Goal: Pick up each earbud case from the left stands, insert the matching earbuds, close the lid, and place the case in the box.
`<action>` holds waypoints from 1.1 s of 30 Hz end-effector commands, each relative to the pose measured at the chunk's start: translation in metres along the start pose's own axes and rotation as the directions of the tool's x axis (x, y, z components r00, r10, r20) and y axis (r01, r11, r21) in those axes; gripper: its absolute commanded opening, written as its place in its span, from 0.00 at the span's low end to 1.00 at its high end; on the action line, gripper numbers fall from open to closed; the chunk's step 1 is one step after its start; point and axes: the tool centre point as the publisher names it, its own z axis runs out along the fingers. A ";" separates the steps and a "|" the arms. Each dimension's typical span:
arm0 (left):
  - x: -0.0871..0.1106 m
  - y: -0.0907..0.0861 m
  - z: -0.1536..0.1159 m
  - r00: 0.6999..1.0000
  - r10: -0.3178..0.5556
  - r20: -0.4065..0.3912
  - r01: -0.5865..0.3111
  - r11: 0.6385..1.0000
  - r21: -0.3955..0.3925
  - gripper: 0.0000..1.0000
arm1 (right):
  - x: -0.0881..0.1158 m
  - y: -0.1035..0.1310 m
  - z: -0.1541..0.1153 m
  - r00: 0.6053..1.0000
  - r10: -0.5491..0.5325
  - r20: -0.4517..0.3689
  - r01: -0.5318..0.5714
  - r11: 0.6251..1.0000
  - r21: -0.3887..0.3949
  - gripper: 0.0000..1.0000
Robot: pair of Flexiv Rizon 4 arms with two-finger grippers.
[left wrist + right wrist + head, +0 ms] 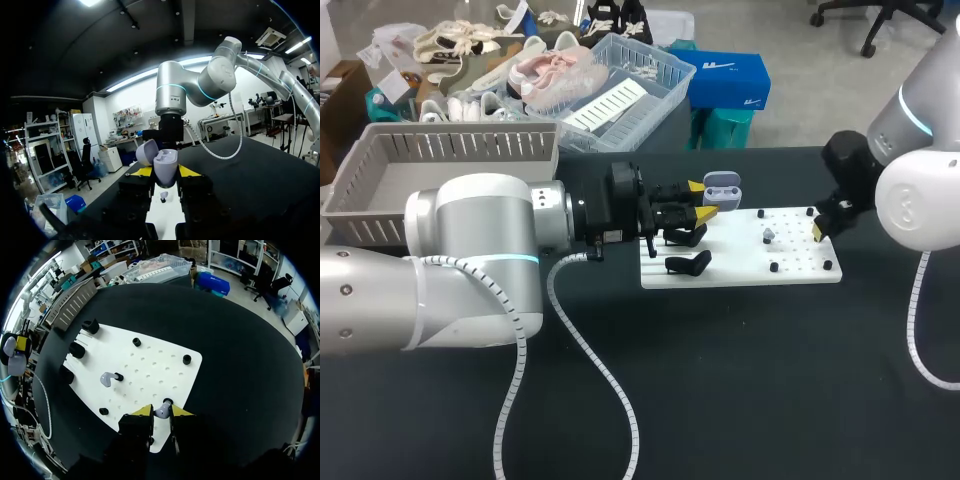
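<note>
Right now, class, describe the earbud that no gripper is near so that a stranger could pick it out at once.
Find the white board on the black table. Near its middle, a pale grey earbud lies against a small black peg. The other earbud sits at the board's edge at the right gripper; this one lies alone.

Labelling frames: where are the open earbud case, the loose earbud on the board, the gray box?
earbud case [165, 169], left wrist view, lower shell.
loose earbud [106, 379], right wrist view, body.
gray box [460, 147], head view, far wall.
</note>
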 end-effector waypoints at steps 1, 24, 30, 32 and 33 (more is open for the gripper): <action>0.000 0.000 0.000 1.000 0.001 0.001 -0.001 1.000 -0.004 0.00 | -0.002 0.000 0.002 1.000 0.004 -0.003 -0.004 1.000 0.002 0.16; 0.000 0.000 0.000 1.000 0.001 0.001 -0.001 1.000 -0.004 0.00 | -0.003 0.019 -0.048 0.999 0.006 0.042 -0.007 1.000 0.030 0.00; 0.000 0.000 0.000 1.000 0.001 0.001 -0.001 1.000 -0.004 0.00 | -0.002 0.041 -0.068 0.998 -0.024 0.063 0.023 0.999 0.027 0.00; 0.000 0.000 0.000 1.000 0.001 0.001 -0.001 1.000 -0.004 0.00 | -0.001 0.048 -0.072 0.997 -0.036 0.067 0.034 0.999 0.026 0.00; 0.000 0.000 0.000 1.000 0.001 0.001 -0.001 1.000 -0.004 0.00 | -0.001 0.051 -0.074 0.997 -0.039 0.065 0.037 0.999 0.028 0.00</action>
